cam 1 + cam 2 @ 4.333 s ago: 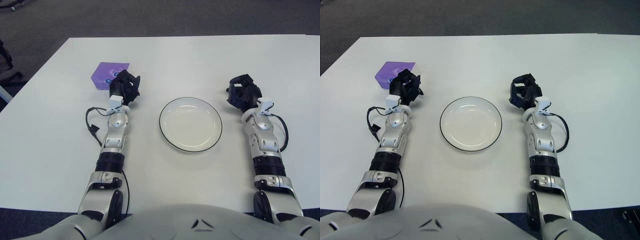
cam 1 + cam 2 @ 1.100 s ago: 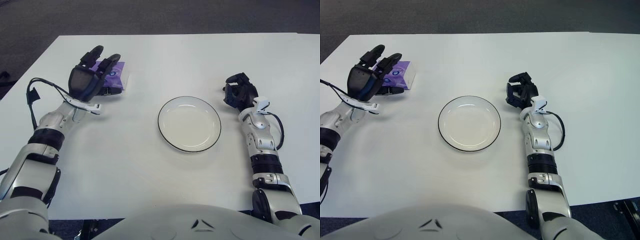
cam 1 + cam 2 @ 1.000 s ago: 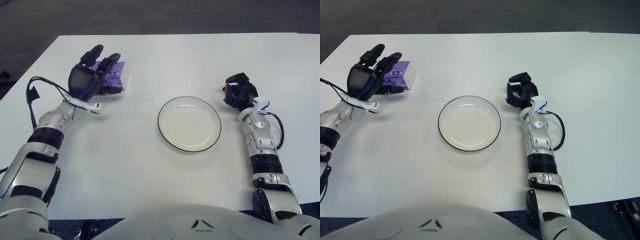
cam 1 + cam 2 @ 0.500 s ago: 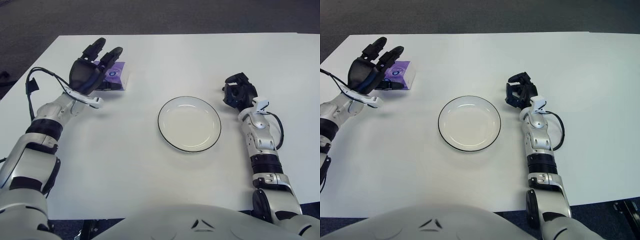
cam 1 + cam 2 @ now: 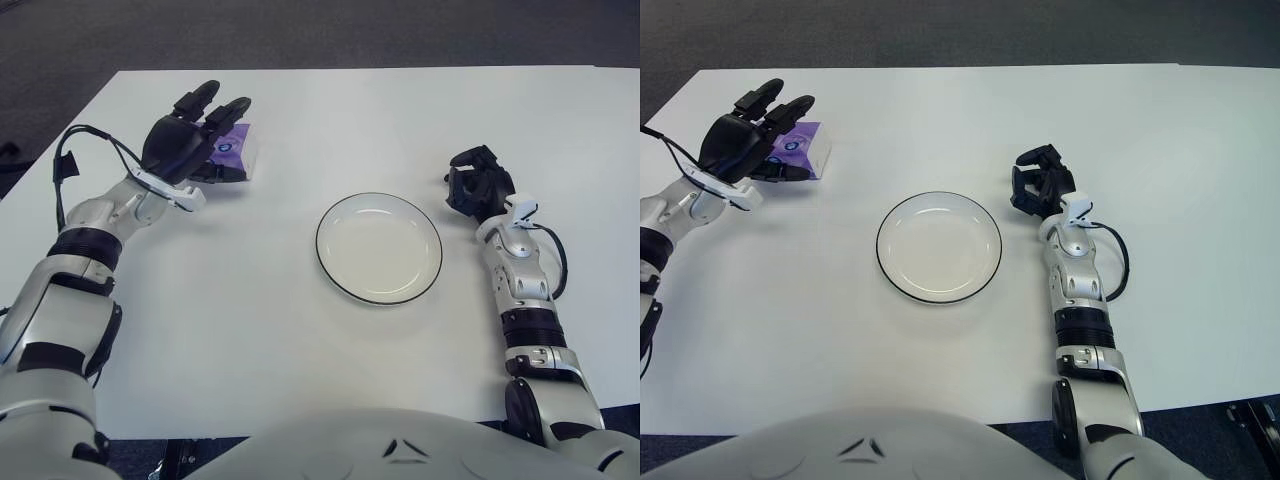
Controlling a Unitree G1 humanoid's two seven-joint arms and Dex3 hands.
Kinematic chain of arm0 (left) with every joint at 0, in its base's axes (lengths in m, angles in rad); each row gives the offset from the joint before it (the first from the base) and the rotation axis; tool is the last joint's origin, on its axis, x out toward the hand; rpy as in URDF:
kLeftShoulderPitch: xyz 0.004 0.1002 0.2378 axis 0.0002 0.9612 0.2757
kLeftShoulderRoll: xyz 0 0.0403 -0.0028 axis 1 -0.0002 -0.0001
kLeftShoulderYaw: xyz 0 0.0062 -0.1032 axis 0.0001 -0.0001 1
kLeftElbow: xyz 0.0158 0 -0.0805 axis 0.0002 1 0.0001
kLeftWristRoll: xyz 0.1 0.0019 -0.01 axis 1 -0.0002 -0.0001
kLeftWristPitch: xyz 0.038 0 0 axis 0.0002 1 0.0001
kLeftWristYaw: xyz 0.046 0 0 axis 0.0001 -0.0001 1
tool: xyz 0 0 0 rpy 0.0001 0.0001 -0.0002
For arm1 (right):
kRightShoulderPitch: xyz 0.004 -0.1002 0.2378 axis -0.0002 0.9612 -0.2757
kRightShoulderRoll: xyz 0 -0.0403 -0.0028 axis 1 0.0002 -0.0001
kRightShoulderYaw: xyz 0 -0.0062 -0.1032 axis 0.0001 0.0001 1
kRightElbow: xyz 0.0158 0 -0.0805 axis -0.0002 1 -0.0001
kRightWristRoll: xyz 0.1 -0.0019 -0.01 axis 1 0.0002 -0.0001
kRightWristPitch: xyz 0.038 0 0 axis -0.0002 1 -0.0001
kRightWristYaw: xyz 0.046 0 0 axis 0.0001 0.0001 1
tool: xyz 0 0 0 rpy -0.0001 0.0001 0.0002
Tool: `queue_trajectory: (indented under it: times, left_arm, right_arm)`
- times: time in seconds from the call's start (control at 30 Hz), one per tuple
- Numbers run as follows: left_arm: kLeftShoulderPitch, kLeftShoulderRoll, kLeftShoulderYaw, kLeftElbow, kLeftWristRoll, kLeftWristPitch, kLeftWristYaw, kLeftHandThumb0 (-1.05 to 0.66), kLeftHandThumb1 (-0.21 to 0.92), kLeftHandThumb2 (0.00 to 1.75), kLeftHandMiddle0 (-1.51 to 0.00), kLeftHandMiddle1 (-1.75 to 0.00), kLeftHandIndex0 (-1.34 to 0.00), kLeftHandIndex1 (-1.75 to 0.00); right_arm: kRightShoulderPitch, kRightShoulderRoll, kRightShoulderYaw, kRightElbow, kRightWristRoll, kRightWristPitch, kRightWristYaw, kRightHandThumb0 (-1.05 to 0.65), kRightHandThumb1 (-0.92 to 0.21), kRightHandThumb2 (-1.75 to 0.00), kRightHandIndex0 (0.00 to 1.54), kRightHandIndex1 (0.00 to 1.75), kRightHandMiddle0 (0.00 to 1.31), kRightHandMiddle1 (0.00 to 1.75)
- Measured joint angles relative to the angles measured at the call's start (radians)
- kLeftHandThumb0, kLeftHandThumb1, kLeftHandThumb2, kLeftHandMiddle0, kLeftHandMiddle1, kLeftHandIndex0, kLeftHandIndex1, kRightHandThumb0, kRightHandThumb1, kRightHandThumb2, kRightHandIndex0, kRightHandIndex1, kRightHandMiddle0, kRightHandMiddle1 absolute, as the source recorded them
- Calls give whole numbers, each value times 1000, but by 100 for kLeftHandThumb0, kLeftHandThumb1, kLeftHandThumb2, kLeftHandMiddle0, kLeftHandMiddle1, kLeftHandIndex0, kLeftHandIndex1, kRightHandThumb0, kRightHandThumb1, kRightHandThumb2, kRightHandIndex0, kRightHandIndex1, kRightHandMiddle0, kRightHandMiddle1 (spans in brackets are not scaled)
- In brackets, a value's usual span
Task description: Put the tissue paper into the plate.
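Note:
A purple tissue packet [image 5: 232, 150] lies on the white table at the far left. My left hand [image 5: 190, 135] hovers over its left part with fingers spread, holding nothing and hiding part of the packet. A white plate with a dark rim [image 5: 379, 248] sits empty at the table's middle. My right hand [image 5: 477, 186] shows just right of the plate, its fingers curled and empty.
The white table [image 5: 330, 110] stretches wide behind and around the plate. Its left edge runs close to my left forearm [image 5: 100, 220], with dark carpet beyond. A black cable loops off my left wrist.
My left hand has moved forward and tipped down over the tissue packet, fingers still spread. The packet, the plate and my right hand have stayed put.

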Motion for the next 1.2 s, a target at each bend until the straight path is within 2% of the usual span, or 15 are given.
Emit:
queue_trajectory:
  times: [0.23,0.5,0.7,0.83,1.2]
  left_arm:
    - [-37,-27,10,86,-99,-55,-134,-104,92,35,-16,0,-19,0]
    - [-84,-85,48,202,-224,-36,-341,-105,92,34,-15,0,-14,0]
    - [-102,-105,70,228,-269,33,-441,-105,92,35,-13,0,-10,0]
    - [-108,-110,73,229,-273,95,-468,-104,92,34,-11,0,-8,0]
    - [-123,-153,109,247,-335,195,-548,-101,92,37,-10,0,-8,0]
  right_arm:
    - [0,0,0,0,0,0,0,-1,-56,-102,44,169,26,175]
    - [0,-1,0,0,0,-1,0,-1,-56,-101,43,169,25,175]
    - [0,-1,1,-1,0,-1,1,-1,-56,-102,43,169,26,175]
    - [1,-1,1,-1,0,-1,2,-1,-56,-102,43,170,26,175]
    - [2,-3,1,-1,0,-1,8,-1,-56,-102,43,170,26,175]
